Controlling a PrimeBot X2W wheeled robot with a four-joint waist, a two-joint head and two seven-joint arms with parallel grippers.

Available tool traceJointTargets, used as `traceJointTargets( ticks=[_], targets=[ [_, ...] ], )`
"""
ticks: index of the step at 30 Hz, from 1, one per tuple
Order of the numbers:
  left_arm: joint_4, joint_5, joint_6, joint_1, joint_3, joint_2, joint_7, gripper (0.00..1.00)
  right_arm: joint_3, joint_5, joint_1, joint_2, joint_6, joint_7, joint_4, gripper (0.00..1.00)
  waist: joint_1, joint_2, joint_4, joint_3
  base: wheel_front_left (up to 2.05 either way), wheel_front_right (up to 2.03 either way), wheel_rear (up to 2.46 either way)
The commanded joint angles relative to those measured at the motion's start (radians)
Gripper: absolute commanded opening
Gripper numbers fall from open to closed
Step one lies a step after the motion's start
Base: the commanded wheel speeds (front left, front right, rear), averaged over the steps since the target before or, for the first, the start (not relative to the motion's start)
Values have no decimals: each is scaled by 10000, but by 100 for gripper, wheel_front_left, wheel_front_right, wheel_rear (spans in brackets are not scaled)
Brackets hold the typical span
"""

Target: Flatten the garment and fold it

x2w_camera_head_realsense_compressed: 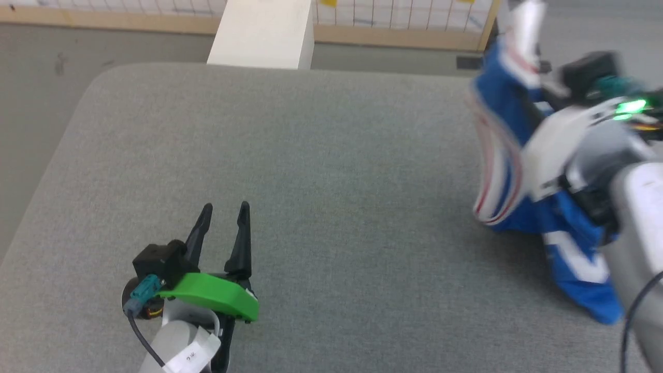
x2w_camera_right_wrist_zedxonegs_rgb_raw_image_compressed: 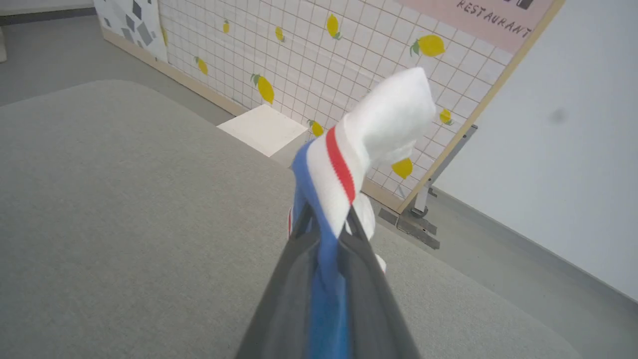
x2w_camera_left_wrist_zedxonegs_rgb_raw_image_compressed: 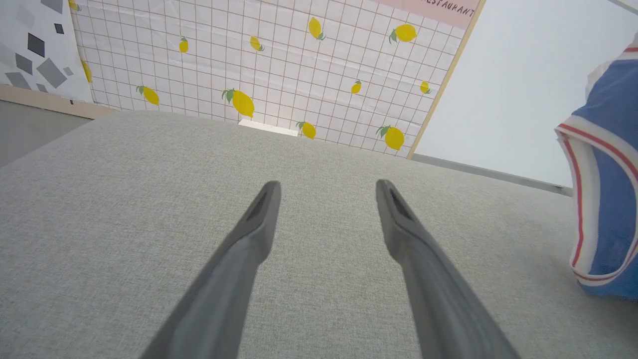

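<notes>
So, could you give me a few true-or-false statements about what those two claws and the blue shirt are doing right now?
1. The right gripper is shut on the garment. True.
2. The left gripper grips a sleeve. False: it is open and empty above the grey surface.
3. The garment lies flat. False: it is bunched up, held by the right gripper.
4. A lemon-patterned panel stands beyond the grey surface. True.

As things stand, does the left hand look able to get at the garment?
Probably yes: the left hand is open, bare grey surface lies between it and the garment, which hangs from the shut right hand at the far right.
</notes>
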Motion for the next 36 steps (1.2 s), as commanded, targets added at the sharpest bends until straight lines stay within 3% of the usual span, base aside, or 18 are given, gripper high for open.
traceJointTargets(
  ticks=[1,10,13,19,20,21,22,29,36],
  targets=[
    [21,53,-27,112,9,89,-13,100,310,7,156,97,-15,-96,-300,0,0,120,-154,-269,0,0,0],
    [-75,-11,35,303,-89,146,132,100,4096,1294,1836,94,-15,775,-1813,0,0,120,-323,-457,0,0,0],
    [-112,-30,45,307,-137,150,163,100,5421,1856,2403,-133,-15,1277,-1689,0,0,120,-350,-420,0,0,0],
    [-73,-81,51,290,-244,132,179,100,7042,2847,3309,-415,-15,1672,-851,0,0,120,-310,-384,0,0,0],
    [-62,-92,57,292,-250,130,176,100,7109,2950,3398,-418,-15,1587,-718,27,0,120,-306,-382,0,0,0],
    [-53,-107,65,296,-256,127,173,100,7148,3003,3464,-424,-15,1388,-564,79,0,120,-301,-375,0,0,0],
    [-47,-120,72,302,-251,129,169,100,7143,2997,3484,-420,-15,1198,-471,100,0,120,-306,-362,0,0,0],
    [-17,-191,153,474,-176,221,136,100,5311,2502,4152,230,-15,-1055,-498,100,0,120,-423,-509,0,0,0],
    [-79,-237,248,650,-147,302,130,100,2612,1703,5080,851,-15,-1655,-1344,100,0,120,-535,-704,0,0,0]
  ],
)
